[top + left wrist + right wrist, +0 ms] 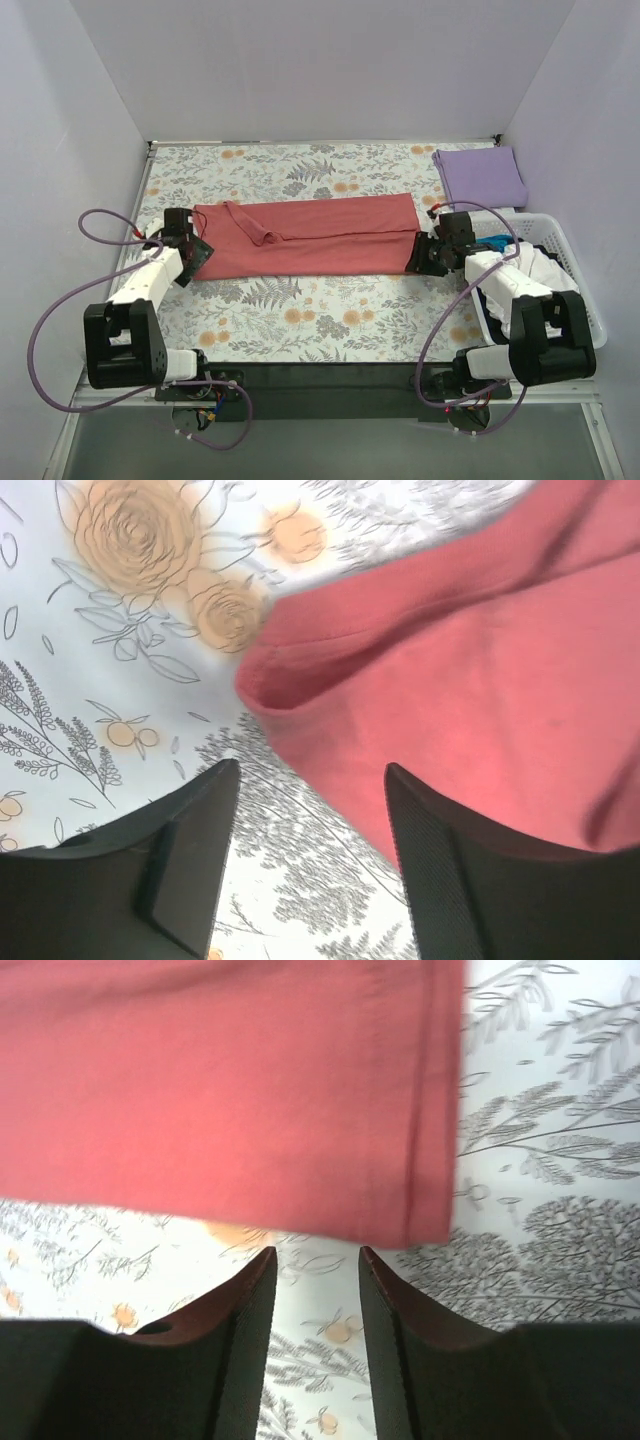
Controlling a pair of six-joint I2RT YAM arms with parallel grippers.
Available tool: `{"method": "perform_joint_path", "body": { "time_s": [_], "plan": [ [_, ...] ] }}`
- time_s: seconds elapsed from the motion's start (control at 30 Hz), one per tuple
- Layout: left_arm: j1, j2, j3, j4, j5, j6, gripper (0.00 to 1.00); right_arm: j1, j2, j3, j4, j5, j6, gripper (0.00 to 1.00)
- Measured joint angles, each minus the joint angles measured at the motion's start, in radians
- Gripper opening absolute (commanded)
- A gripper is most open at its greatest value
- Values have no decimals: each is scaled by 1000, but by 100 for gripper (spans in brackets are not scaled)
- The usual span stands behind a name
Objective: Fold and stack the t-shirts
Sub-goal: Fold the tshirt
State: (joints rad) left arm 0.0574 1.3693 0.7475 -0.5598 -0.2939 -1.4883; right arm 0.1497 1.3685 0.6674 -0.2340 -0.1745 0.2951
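White-walled booth; floral-print table cloth (300, 310) over table. Salmon-red tee (330, 235) lies centre frame as long flat band, sides folded in; soft matte knit, stitched hem at right end. Left gripper (190, 250) at its left end, jaws fairly wide; right gripper (428, 252) at right end, gap narrower. Both empty, prob. set to take ends for next fold. Lavender tee (480, 175) folded square, upper right, likely stack base. White slatted basket (585, 280) at right, more clothes inside.

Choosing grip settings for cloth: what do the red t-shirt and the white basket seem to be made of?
Red t-shirt: probably a soft, matte knit, cotton or similar; it shows a stitched hem and limp folds. White basket: looks like rigid moulded plastic, faintly glossy, with slatted walls.
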Motion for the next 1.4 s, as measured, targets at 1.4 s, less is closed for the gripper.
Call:
{"method": "perform_joint_path", "body": {
  "time_s": [1.4],
  "plan": [
    [-353, 592, 597, 169, 262, -141, 71, 322, 34, 119, 136, -85, -53, 54]
  ]
}}
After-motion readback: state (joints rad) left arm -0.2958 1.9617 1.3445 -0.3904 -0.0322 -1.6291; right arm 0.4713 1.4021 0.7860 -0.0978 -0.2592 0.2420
